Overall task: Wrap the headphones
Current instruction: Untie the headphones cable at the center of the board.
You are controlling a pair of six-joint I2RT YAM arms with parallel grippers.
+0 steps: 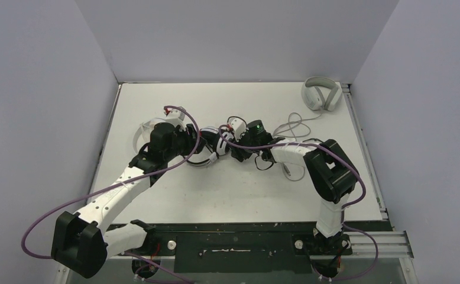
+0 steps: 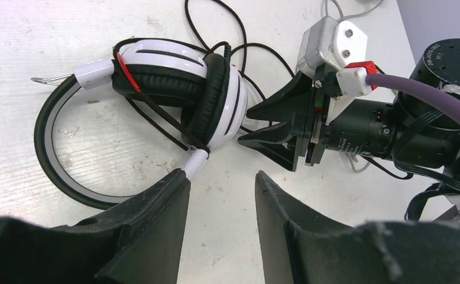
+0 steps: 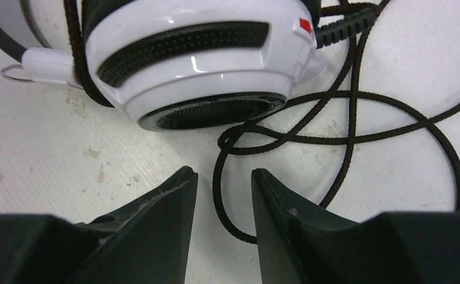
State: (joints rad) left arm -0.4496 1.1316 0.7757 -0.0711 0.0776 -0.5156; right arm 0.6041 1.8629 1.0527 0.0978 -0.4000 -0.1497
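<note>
**Ana:** What could go wrong for us here?

**Ben:** Far left, the small white pair (image 1: 140,128) lies on the worktop (image 1: 245,195), partly hidden by our left arm (image 1: 124,186). If that arm swings, we think it could knock the pair away.

**Ana:** And in the middle?

**Ben:** The black-and-white headset (image 2: 174,83) lies there, between both arms. Our left fingers (image 2: 179,192) hover well above its white slider (image 2: 196,163). If we push there, we think the headset slides off instead of getting held.

**Ana:** And on the right?

**Ben:** The black cable (image 3: 349,118) lies in messy loops. If our right fingers (image 3: 183,192) pinch one loop and pull, we think it could knot up or drag the ear cup (image 3: 198,65) along. The two arms are also very close and could bump.

**Ana:** How open are the left fingers?

**Ben:** Partway, with a small gap and nothing in it. Neither tip touches the slider.

**Ana:** The right fingers?

**Ben:** Also a small gap. One cable loop runs across it, but it is not pinched. They hold nothing.
</note>
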